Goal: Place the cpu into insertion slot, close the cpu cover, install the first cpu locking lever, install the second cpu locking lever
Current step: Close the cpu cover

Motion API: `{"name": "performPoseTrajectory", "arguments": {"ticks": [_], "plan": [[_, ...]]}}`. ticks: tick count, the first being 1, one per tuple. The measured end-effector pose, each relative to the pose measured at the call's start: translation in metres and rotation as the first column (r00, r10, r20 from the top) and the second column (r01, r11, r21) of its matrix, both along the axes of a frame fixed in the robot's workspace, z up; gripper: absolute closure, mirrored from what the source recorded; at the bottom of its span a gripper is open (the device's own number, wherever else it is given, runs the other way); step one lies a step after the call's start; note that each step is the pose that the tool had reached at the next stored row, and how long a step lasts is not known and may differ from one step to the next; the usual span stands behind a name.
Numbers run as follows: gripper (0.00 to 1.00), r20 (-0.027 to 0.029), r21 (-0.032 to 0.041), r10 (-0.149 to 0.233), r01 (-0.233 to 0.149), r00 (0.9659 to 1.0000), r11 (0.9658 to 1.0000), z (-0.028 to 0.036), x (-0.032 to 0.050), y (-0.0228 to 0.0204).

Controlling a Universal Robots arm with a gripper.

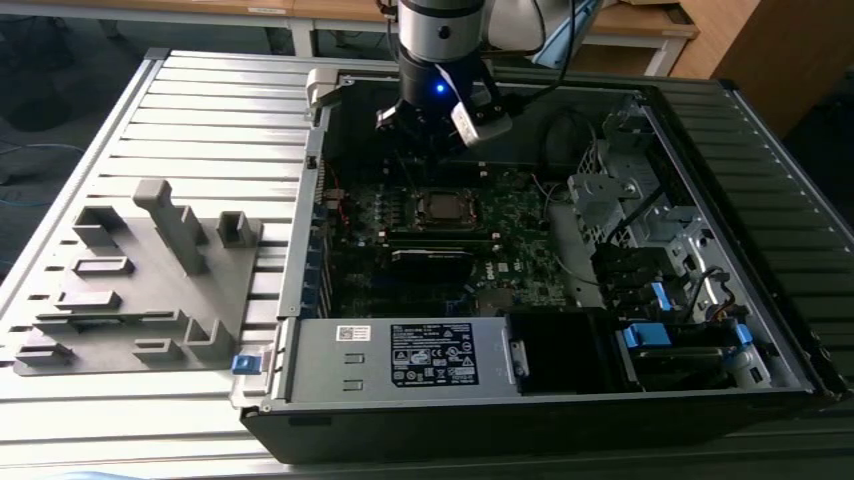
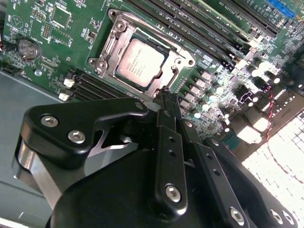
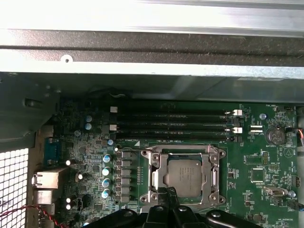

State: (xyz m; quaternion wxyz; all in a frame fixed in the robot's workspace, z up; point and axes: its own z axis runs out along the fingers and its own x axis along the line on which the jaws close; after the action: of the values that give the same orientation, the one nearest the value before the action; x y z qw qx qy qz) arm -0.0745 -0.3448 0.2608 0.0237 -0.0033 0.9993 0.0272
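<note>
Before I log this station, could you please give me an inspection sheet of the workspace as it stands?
Surface: slatted metal table bearing an open computer case.
Job's things: the cpu lies in the insertion slot; the cpu cover appears closed flat around it.
Clutter: grey fixture plate with upright holders, on the table at the exterior view's left of the case.
Hand: the hand is shut, its tips by the cover's edge; contact cannot be told.
Cables: red-and-black wires inside the case.
Surroundings: wooden desks beyond the table.
</note>
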Motion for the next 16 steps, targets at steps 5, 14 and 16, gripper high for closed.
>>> {"name": "performPoseTrajectory", "arguments": {"ticks": [5, 14, 16], "plan": [[0.89, 0.0001, 0.0002, 0.000, 0.000, 1.0000, 1.0000, -0.0024, 0.0000, 0.0000], [0.89, 0.0001, 0.0002, 0.000, 0.000, 1.0000, 1.0000, -0.0084, 0.0000, 0.0000], [0.89, 0.0002, 0.0003, 0.000, 0.000, 1.0000, 1.0000, -0.0086, 0.0000, 0.0000]]}}
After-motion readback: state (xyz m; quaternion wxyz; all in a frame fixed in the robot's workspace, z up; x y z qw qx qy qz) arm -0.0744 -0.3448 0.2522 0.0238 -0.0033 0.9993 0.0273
